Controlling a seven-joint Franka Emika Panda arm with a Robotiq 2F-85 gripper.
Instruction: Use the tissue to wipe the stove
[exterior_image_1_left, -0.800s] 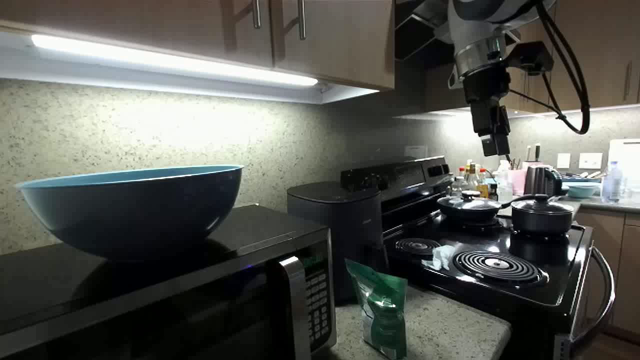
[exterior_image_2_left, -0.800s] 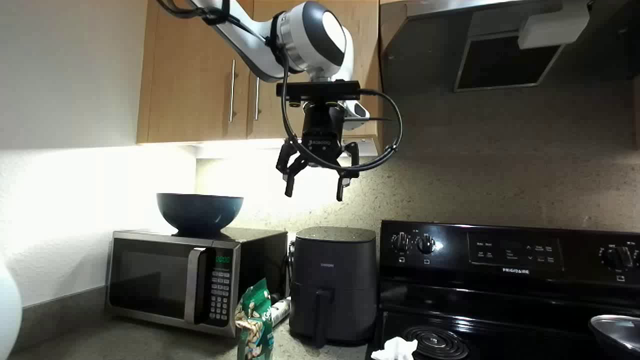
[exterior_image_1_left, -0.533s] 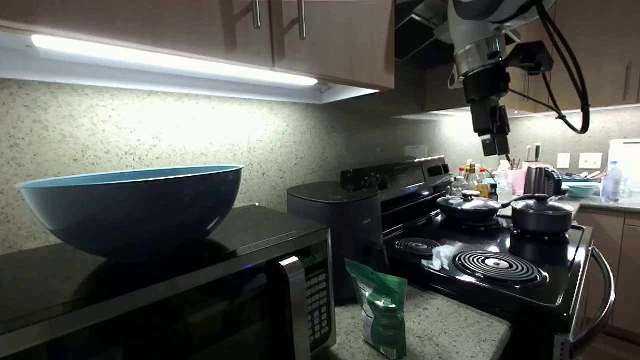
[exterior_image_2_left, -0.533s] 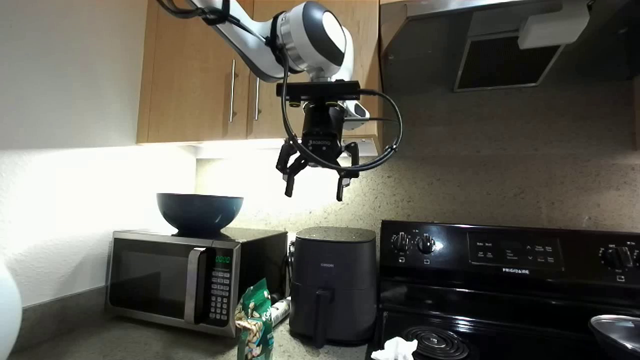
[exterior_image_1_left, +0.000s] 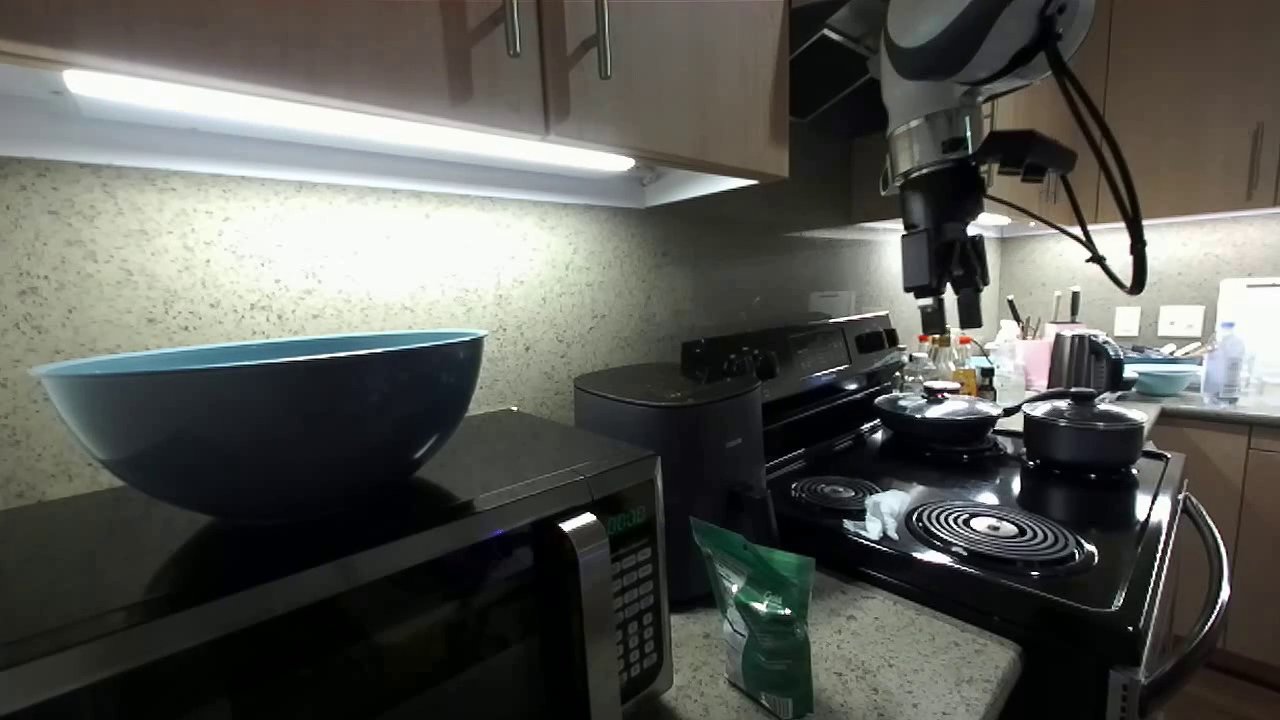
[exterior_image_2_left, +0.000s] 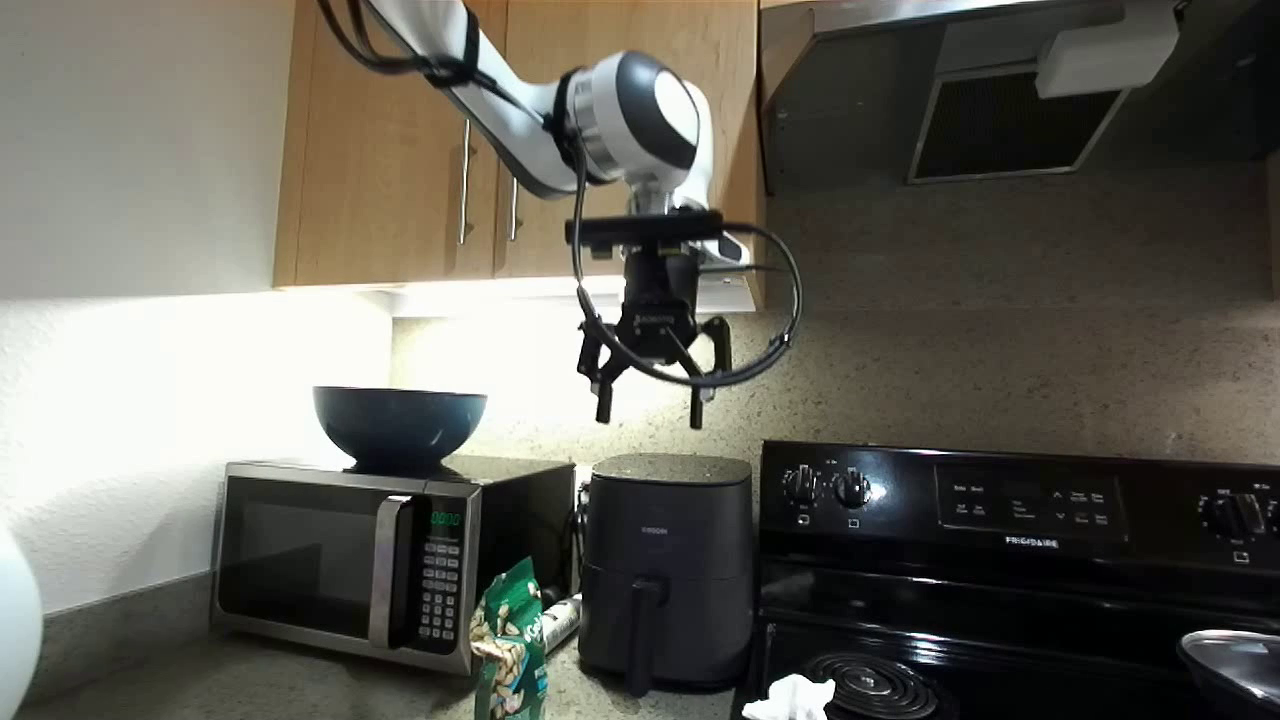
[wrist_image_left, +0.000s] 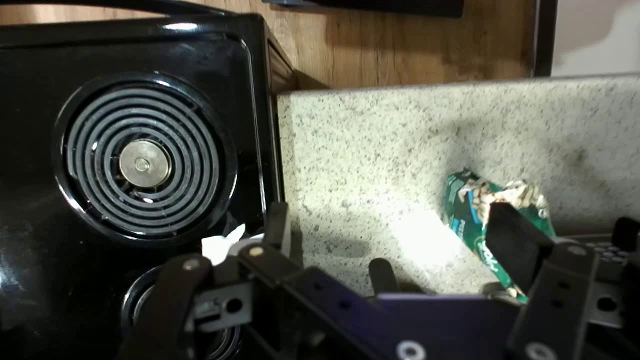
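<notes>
The white crumpled tissue (exterior_image_1_left: 880, 515) lies on the black stove (exterior_image_1_left: 1085, 505) between two bare coil burners, near the edge beside the counter. In an exterior view it also shows at the bottom, a white bunch of tissue (exterior_image_2_left: 792, 697) by a coil. My gripper (exterior_image_2_left: 650, 423) hangs in the air well above the air fryer, fingers pointing down and wide apart, nothing between them. From the wrist, the gripper (wrist_image_left: 387, 215) is open over the counter; its left finger partly covers the tissue (wrist_image_left: 220, 246) far below.
A green snack bag (exterior_image_1_left: 765, 620) stands on the counter, near the microwave (exterior_image_2_left: 300, 560) with a blue bowl (exterior_image_2_left: 400, 425) on top. The dark air fryer (exterior_image_2_left: 665, 570) sits beside the stove. A lidded pan (exterior_image_1_left: 938, 415) and pot (exterior_image_1_left: 1085, 435) occupy the far burners.
The arm has come down, and the gripper is lower in both exterior views with a slight sideways shift. Its fingers remain apart. Tissue, bag and pots have stayed put.
</notes>
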